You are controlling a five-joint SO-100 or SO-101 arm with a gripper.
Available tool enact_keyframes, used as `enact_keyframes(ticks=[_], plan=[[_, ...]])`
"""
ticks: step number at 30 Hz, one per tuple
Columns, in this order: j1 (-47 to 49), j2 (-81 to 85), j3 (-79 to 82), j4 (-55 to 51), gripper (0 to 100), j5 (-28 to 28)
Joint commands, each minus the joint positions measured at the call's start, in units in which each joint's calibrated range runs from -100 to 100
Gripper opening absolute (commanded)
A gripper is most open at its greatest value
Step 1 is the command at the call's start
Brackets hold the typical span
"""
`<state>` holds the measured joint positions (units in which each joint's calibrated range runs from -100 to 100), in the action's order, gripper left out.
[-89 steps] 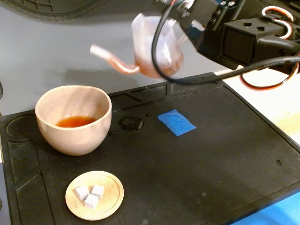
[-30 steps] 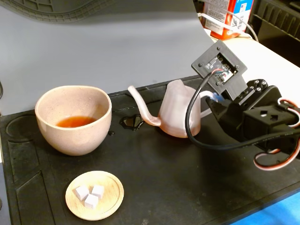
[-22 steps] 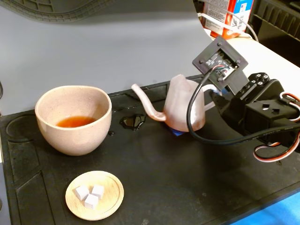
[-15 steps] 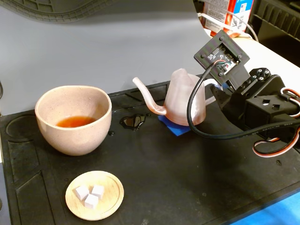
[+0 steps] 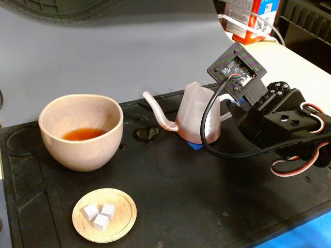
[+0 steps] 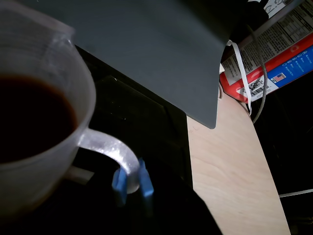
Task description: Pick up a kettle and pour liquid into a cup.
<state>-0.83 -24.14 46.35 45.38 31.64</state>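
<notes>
The kettle point(image 5: 199, 116) stands upright on a blue patch in the middle of the black mat, with its thin spout point(image 5: 155, 111) pointing left toward the cup point(image 5: 83, 152). The cup stands at the left and holds a shallow pool of reddish-orange liquid point(image 5: 83, 134). My gripper point(image 5: 231, 109) is at the kettle's right side, at its handle. In the wrist view the kettle point(image 6: 49, 166) is seen from above with dark liquid point(image 6: 29, 117) inside. My gripper point(image 6: 132, 183) has a blue pad on each side of the white loop handle point(image 6: 107, 147), pressed against it.
A small wooden dish point(image 5: 119, 227) with three white cubes lies in front of the cup. The black mat point(image 5: 207, 196) covers the table. A grey board point(image 5: 129, 51) stands behind. A red and white carton point(image 5: 251, 18) sits at the back right on the pale wooden table point(image 6: 234, 171).
</notes>
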Motion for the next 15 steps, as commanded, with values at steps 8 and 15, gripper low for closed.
enact_keyframes(ticks=[8,15], plan=[[0.4,0.3,-1.9,1.0,1,-1.9],[0.4,0.3,-1.7,1.1,1,-3.4]])
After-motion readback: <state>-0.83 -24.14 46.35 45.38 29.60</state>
